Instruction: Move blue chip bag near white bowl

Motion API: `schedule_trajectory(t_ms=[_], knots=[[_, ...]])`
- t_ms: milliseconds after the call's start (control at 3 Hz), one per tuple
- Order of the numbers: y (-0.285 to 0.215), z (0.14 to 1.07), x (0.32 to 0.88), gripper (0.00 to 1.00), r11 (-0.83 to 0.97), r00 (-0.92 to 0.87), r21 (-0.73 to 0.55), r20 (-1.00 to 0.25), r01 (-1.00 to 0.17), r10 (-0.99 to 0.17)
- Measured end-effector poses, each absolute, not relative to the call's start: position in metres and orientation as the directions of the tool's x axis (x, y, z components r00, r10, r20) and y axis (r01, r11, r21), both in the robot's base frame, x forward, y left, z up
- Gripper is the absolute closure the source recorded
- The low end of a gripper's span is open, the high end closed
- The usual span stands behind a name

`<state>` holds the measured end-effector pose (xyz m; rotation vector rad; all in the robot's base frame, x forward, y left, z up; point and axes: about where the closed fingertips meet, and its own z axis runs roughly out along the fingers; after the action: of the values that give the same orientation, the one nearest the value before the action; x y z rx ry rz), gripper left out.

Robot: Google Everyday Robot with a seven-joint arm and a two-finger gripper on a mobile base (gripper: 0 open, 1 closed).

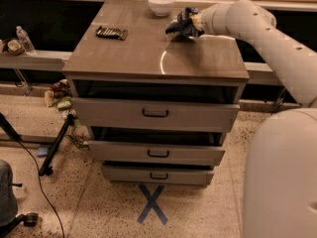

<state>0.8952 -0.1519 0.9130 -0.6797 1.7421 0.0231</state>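
The blue chip bag (181, 24) is crumpled dark-blue foil with white markings, held just above the back right part of the cabinet top (148, 58). My gripper (192, 23) is shut on the bag at the end of the white arm, which reaches in from the right. The white bowl (161, 4) stands at the back edge of the top, a short way up and left of the bag, apart from it.
A flat dark rectangular packet (111, 32) lies on the back left of the top. The cabinet's three drawers (155, 114) stand slightly open. A water bottle (25, 38) is on the left shelf; cables and a stand leg (54, 148) lie on the floor at left.
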Motion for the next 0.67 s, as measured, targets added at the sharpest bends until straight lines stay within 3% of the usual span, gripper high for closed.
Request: schedule_trajectory(t_ms=[333, 667], knots=[[-0.156, 0.918, 0.930, 1.00, 0.846, -0.086, -0.356, -0.903, -0.396, -0.420], [-0.149, 0.913, 0.966, 0.77, 0.861, -0.057, -0.353, -0.915, -0.366, -0.399]])
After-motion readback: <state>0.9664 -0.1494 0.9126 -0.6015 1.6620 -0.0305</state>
